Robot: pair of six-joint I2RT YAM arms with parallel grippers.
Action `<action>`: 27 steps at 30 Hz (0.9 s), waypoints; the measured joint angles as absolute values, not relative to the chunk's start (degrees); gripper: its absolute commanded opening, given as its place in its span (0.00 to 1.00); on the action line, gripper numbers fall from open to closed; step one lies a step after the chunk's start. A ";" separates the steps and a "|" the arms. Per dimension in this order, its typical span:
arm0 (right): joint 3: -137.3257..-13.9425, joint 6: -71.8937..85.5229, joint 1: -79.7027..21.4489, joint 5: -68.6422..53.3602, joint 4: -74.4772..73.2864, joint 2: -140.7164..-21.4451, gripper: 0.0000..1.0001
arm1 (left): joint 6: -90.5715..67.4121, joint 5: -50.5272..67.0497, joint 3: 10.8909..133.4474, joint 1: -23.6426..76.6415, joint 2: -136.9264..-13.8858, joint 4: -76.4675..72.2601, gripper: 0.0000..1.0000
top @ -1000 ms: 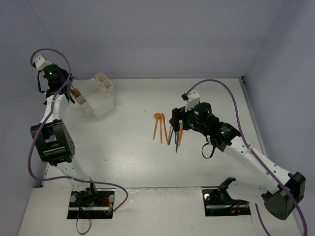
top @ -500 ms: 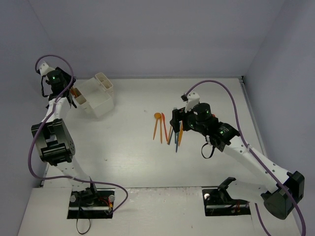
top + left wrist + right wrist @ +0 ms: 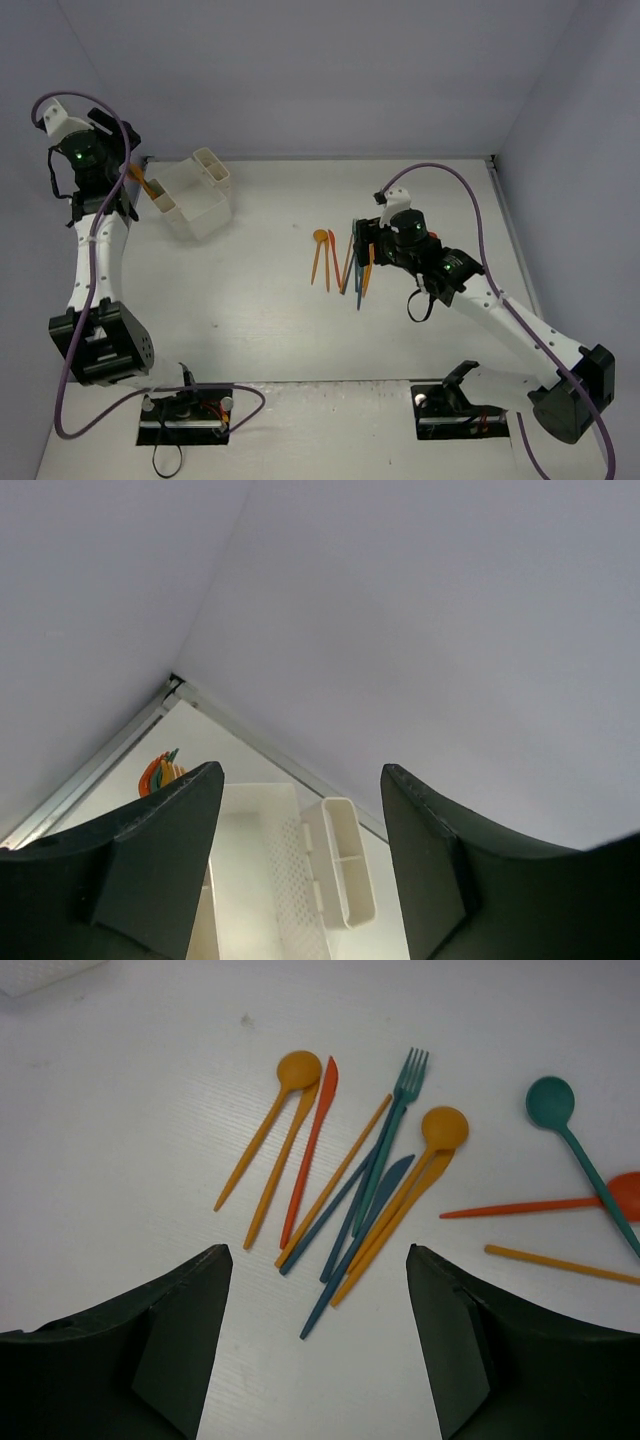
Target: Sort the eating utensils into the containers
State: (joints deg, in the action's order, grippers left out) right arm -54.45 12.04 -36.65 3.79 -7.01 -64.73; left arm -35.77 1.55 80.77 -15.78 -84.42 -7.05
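At the near edge of the desk (image 3: 250, 310) we see the left arm's base (image 3: 185, 408) and the right arm's base (image 3: 462, 408) bolted side by side.

Farther in, right of the middle, the right gripper (image 3: 317, 1255) hangs over the loose eating utensils (image 3: 340, 262). Its fingers are spread wide and there is nothing between them. Through its wrist view we make out an orange spoon (image 3: 297, 1070) at the left with a red knife (image 3: 312, 1145) just beside it. Next come a teal fork (image 3: 392, 1125), a blue knife (image 3: 365, 1225) and a second orange spoon (image 3: 443, 1128), their handles crossing one another. Apart from that bunch, to the right, lie a teal spoon (image 3: 552, 1102), a red spoon (image 3: 540, 1203) cut by the picture's edge, and a thin orange handle (image 3: 560, 1263). All of them lie flat on the desk.

At the far left the containers (image 3: 205, 210), a block of white open-top bins, stand on the desk at an angle to the back wall (image 3: 320, 70). The left gripper (image 3: 300, 775) is raised just left of them, its fingers wide apart and empty. Between those fingers we look down into a large bin with a perforated side. A narrow two-cell bin (image 3: 345, 865) is joined to it beyond. A few sorted orange and teal pieces (image 3: 160, 772) show at the block's left end, partly hidden by a finger. From above, one orange piece leans out there at a slant.
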 measured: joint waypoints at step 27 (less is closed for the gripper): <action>-68.71 23.14 -31.31 7.17 -10.15 -104.30 0.14 | -26.59 13.62 56.53 11.69 -43.91 34.97 0.67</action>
